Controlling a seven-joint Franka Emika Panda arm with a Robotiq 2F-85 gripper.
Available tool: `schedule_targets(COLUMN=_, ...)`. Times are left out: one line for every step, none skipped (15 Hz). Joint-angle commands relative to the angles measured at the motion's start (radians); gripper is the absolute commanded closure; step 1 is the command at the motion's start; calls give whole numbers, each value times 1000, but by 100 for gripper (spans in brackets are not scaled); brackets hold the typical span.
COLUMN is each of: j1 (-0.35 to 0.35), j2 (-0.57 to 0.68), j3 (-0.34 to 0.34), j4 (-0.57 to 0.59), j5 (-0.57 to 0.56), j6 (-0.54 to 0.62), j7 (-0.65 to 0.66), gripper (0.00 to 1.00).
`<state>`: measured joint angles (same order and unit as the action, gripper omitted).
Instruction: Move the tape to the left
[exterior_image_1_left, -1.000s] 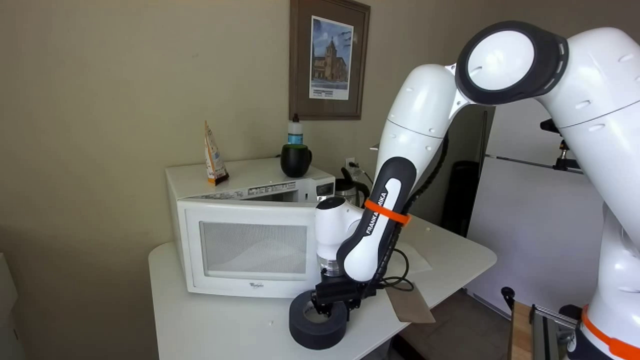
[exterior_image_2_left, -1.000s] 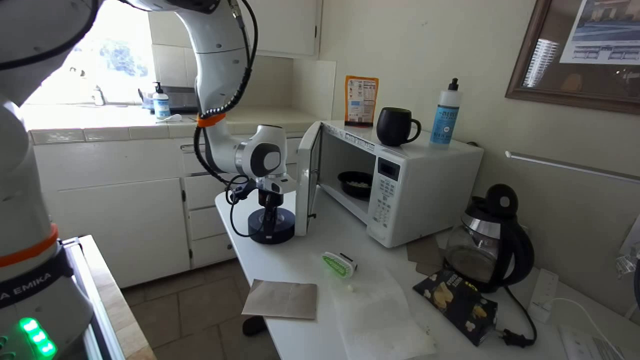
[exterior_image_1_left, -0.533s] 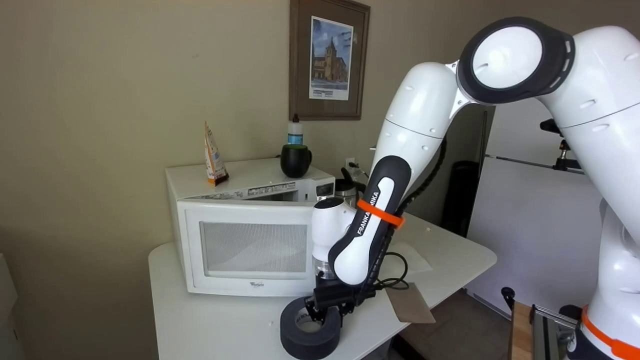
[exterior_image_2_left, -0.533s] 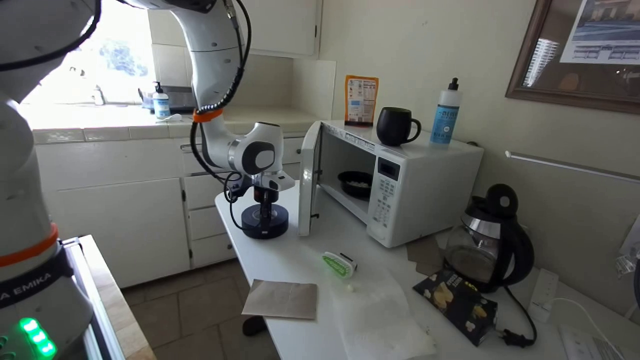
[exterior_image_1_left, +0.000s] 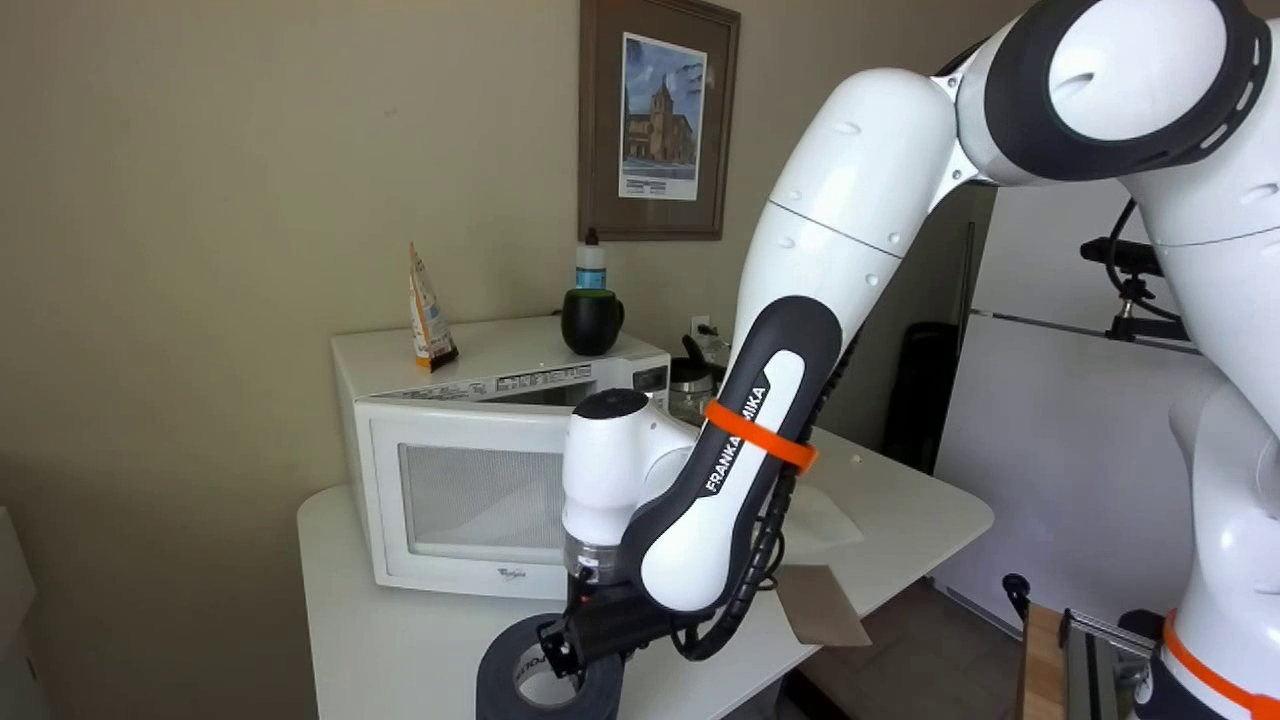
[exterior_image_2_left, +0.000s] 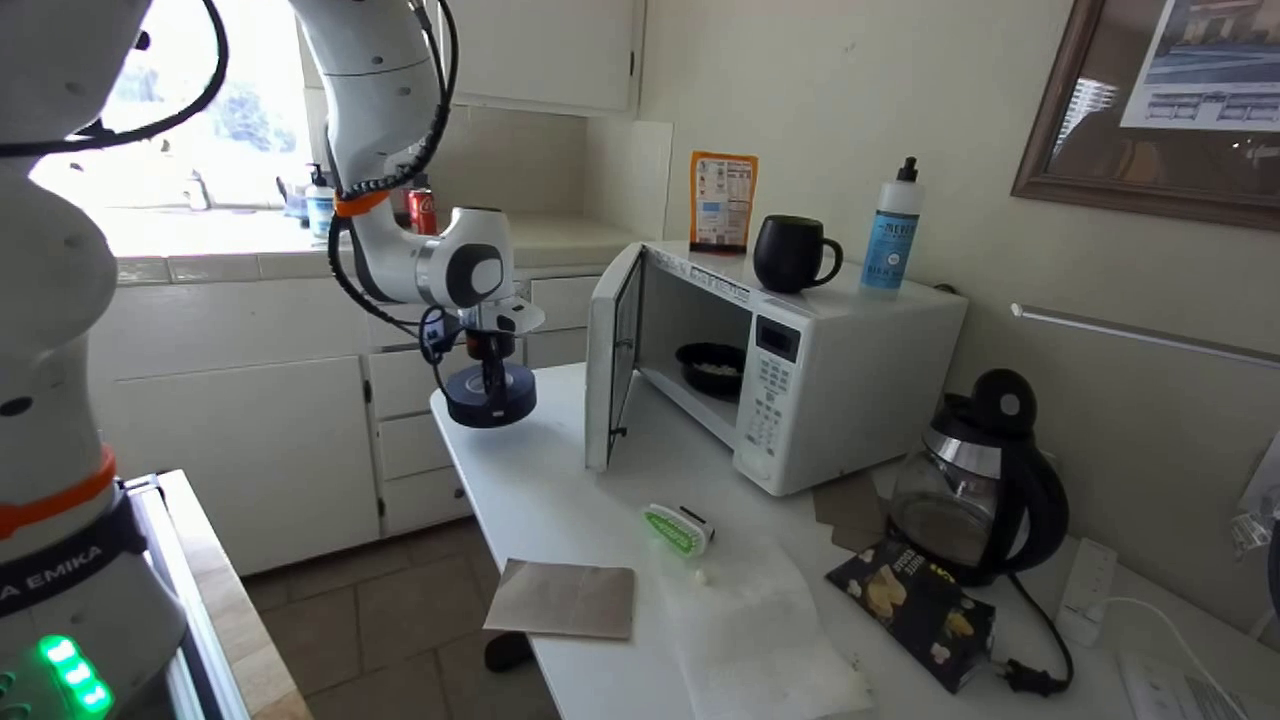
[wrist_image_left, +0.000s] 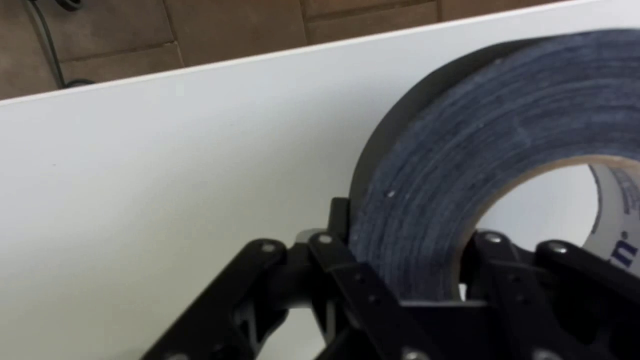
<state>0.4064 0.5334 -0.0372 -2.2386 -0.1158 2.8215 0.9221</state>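
Note:
The tape, a wide dark grey roll with a round hole, shows in both exterior views (exterior_image_1_left: 500, 680) (exterior_image_2_left: 520, 398) and at the right of the wrist view (wrist_image_left: 450, 150). My gripper (wrist_image_left: 407, 240) is shut on the wall of the ring, one finger outside and one in the hole; it also shows in both exterior views (exterior_image_1_left: 562, 652) (exterior_image_2_left: 494, 388). The roll lies flat, near a corner of the white table (exterior_image_2_left: 570, 500). I cannot tell whether it touches the tabletop or hangs just above it. The frame cuts off its lower part in an exterior view.
The white microwave (exterior_image_2_left: 860, 370) stands with its door (exterior_image_2_left: 612, 370) swung open beside the arm. A mug (exterior_image_2_left: 787, 252), bottle (exterior_image_2_left: 890, 240) and pouch (exterior_image_2_left: 722, 200) stand on it. Brown cardboard (exterior_image_2_left: 565, 598), a green-white item (exterior_image_2_left: 680, 530) and a coffee pot (exterior_image_2_left: 960, 490) are on the table.
The gripper and the tape have moved left together in both exterior views, towards the table's end. The microwave door has shifted slightly.

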Motion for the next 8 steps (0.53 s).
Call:
schedule_targets(j1=58, j2=-18, j3=-2, j4=58, j5=20, j6=-54, j7=17, gripper=79)
schedule_targets(j1=70, j2=-11, j3=-2, j4=80, j5=18, j6=-67, j7=25, gripper=79)
schedule_targets(j1=86, j2=-3, j3=-4, j4=107, j5=12, j6=-94, j7=41, gripper=79)
schedule_targets(j1=98, j2=5, j3=-4, j4=133, j5=6, j6=-126, j7=54, gripper=79)
schedule_targets(j1=107, j2=17, j3=1, j4=164, j5=1, j6=-163, j7=64, gripper=79)
schedule_targets(j1=114, j2=27, j3=3, j4=188, j5=-4, j6=-192, j7=78, gripper=79)
schedule_targets(j1=121, j2=38, j3=8, j4=217, j5=-10, j6=-228, j7=85, gripper=79)
schedule_targets(j1=130, j2=51, j3=9, j4=245, j5=-20, j6=-257, j7=98, gripper=79)
